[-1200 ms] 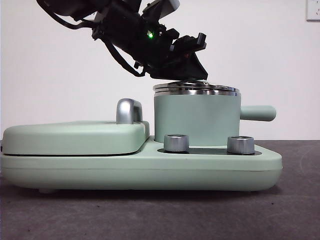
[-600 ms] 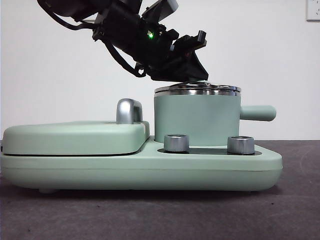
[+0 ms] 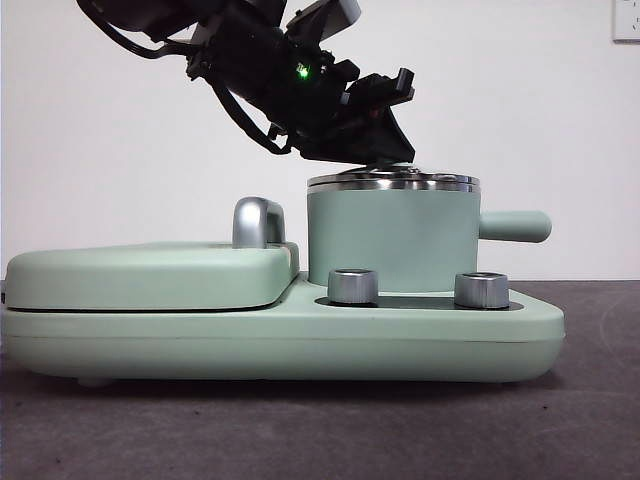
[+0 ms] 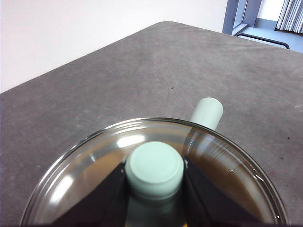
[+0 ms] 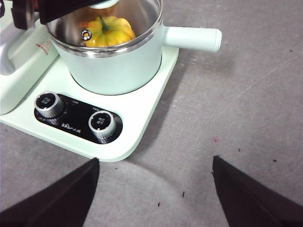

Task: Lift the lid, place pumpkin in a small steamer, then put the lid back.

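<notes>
The lid (image 3: 393, 181), glass with a steel rim, rests level on the small steamer (image 3: 392, 240). My left gripper (image 3: 385, 150) reaches down from the upper left, and in its wrist view it (image 4: 155, 172) is shut on the lid's mint-green knob (image 4: 155, 163), one jaw on each side. Through the glass, the right wrist view shows the yellow pumpkin (image 5: 109, 29) inside the steamer (image 5: 118, 66). Well clear of the pot and above the dark table, my right gripper (image 5: 155, 159) stands open with nothing in it.
The steamer sits on a wide mint-green base (image 3: 300, 340) with two silver knobs (image 3: 352, 285) in front. A flat mint-green cover (image 3: 150, 275) with a steel handle (image 3: 257, 222) lies beside it. The pot's side handle (image 5: 191, 38) sticks out over the table.
The lid, slightly raised above the rim a second ago, has come down and now sits flat on the steamer. The left gripper has stayed on the knob.
</notes>
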